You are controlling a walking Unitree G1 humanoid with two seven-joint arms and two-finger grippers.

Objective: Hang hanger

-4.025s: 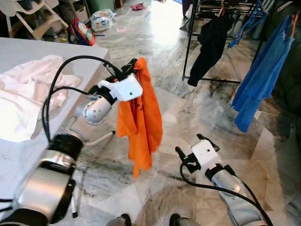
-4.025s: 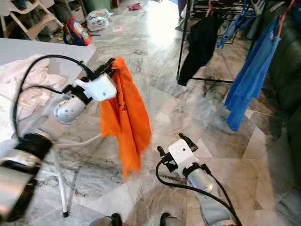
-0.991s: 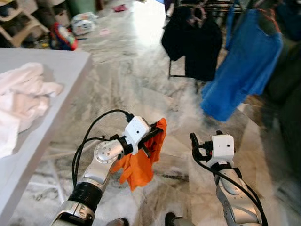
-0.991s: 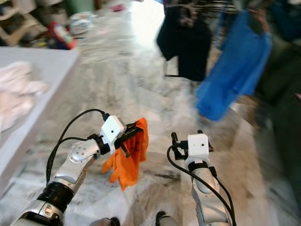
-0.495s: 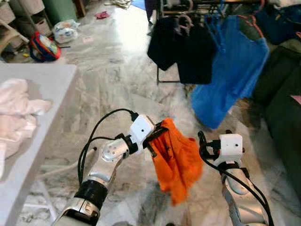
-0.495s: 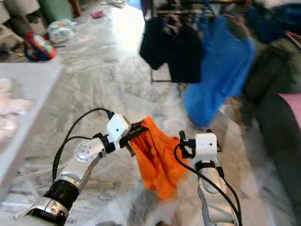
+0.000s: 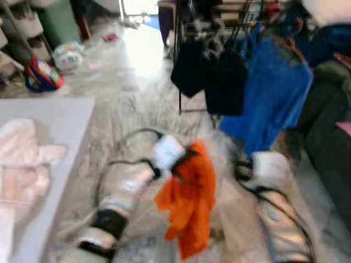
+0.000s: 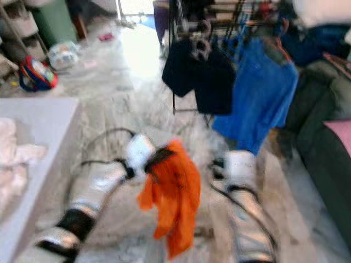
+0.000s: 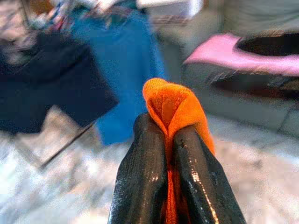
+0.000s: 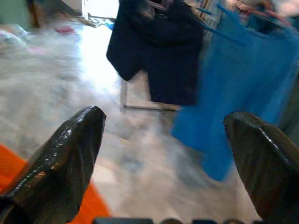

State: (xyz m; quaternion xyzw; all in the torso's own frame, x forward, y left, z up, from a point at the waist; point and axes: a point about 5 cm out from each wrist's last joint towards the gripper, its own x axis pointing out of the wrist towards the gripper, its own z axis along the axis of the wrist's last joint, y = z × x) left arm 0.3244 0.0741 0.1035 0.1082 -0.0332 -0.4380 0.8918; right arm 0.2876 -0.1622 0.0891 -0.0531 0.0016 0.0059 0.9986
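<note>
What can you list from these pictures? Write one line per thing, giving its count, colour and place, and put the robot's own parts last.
orange garment: one, orange, hanging from the left hand over the floor.
dark garment: one, dark, hanging on the rack ahead.
blue garment: one, blue, hanging on the rack beside the dark one.
clothes rack: one, black frame, standing ahead on the marble floor.
table: one, grey, on the robot's left.
white cloth: one heap, white, lying on the table.
pink cloth: one, pink, on dark furniture at the right.
left hand: one, black fingers pinched on the orange garment.
right hand: one, black fingers spread apart, holding nothing, facing the rack.
</note>
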